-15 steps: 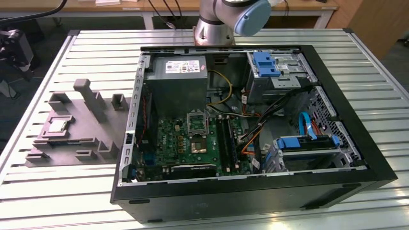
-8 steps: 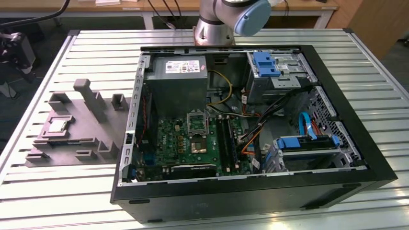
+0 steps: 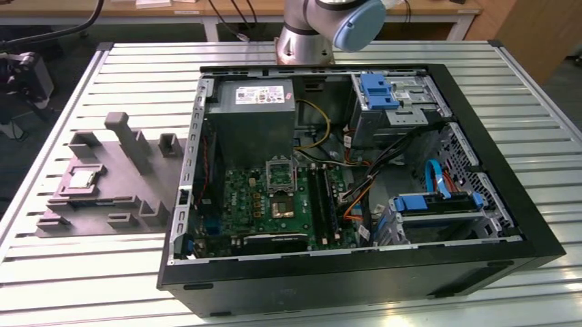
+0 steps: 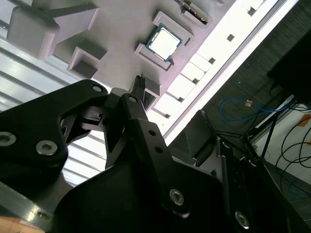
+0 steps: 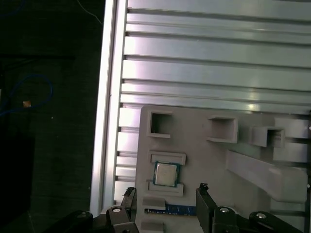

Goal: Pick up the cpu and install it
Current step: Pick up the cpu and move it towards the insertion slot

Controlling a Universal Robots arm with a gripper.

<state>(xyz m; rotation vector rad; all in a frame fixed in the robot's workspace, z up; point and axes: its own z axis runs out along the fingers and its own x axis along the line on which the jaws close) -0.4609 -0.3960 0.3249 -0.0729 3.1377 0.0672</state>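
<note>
Slatted metal table (image 5: 218, 73) carries a gray tray (image 5: 209, 165) whose cpu (image 5: 165, 174) lies below the hovering, spread-open hand (image 5: 165, 189).

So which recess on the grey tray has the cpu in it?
The shallow seat between two raised bars on the grey tray holds the cpu; the deeper square pockets look empty.

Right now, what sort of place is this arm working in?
Probably a robotics lab's PC-assembly bench: an open black desktop computer case with a green circuit board on a slatted aluminium table, beside a grey moulded parts tray holding the small square silvery cpu.
</note>
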